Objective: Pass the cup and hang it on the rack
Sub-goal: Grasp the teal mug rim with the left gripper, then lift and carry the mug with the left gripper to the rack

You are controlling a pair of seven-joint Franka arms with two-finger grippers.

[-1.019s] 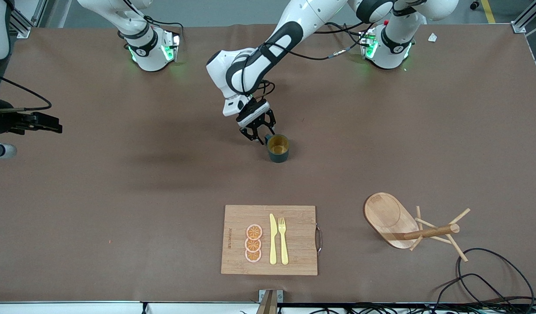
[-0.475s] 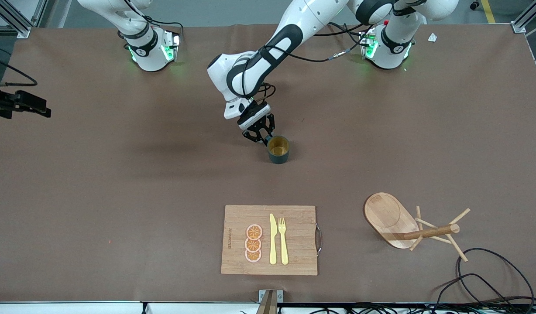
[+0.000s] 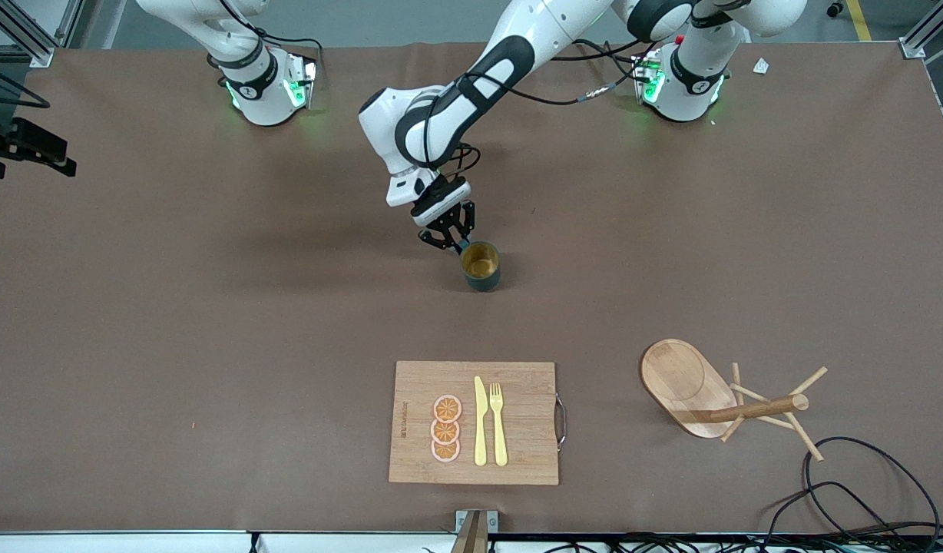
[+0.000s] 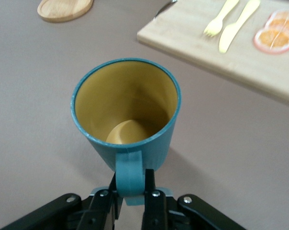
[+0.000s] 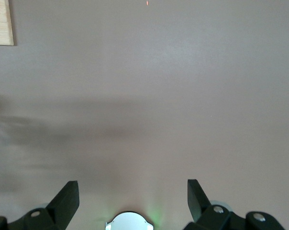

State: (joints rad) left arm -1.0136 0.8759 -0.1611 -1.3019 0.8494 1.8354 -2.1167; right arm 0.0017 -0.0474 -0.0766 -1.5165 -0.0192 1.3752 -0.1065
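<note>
One empty cup (image 4: 126, 117) hangs by its handle in the left pincer's (image 4: 131, 197) closed grip.

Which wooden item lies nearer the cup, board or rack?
The cutting board, straight toward the camera from the cup; the rack sits off toward the left arm's end.

The cup (image 3: 481, 266) sits mid-table, the cutting board (image 3: 474, 423) nearer the camera, the rack (image 3: 717, 395) beside it toward the left arm's end
</note>
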